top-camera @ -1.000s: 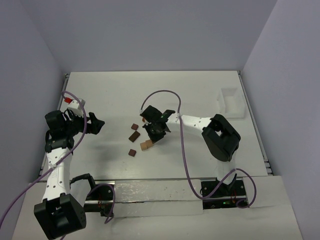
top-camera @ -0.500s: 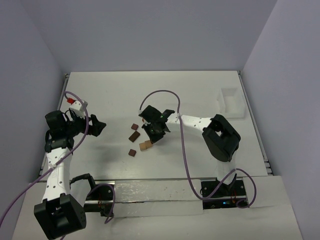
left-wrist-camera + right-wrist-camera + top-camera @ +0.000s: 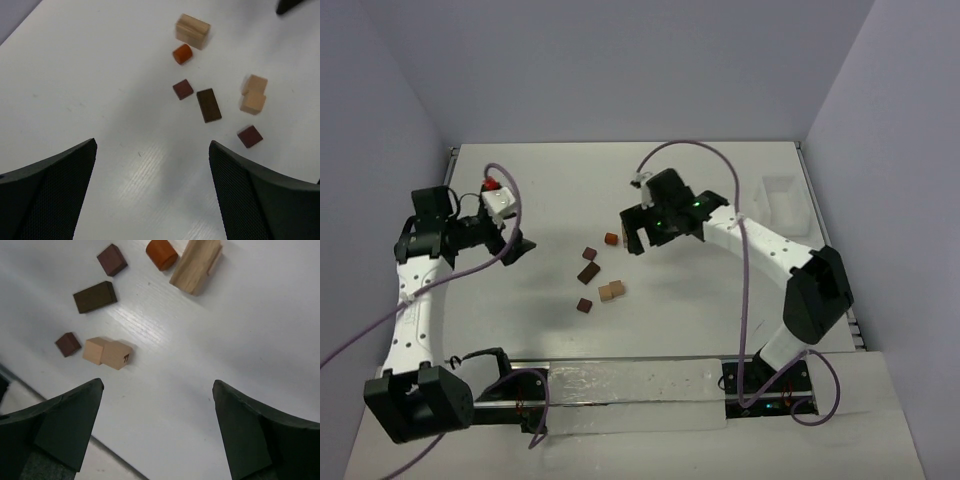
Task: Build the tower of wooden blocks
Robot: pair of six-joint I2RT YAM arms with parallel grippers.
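Lying loose and unstacked in the middle of white tabletop (image 3: pixel 720 300): small wood blocks, no tower begun. From left wrist view, long tan wooden block (image 3: pixel 192 31) farthest, stubby orange wooden cylinder (image 3: pixel 182 53) just beside it. Nearer, dark brown wooden cube (image 3: pixel 183 89) and dark brown oblong block (image 3: pixel 208 105). Off to one side, pair of light tan wooden cubes (image 3: pixel 252 102) touching each other, and reddish-brown wooden cube (image 3: pixel 249 136) nearest of all. Hovering left of the cluster, left gripper (image 3: pixel 515 245), black fingers (image 3: pixel 50 190) spread wide, gripping nothing. At the cluster's far right, right gripper (image 3: pixel 638 240), fingers (image 3: pixel 250 435) likewise wide apart and empty. At right edge of table, clear plastic box (image 3: pixel 782 200), well apart from the blocks
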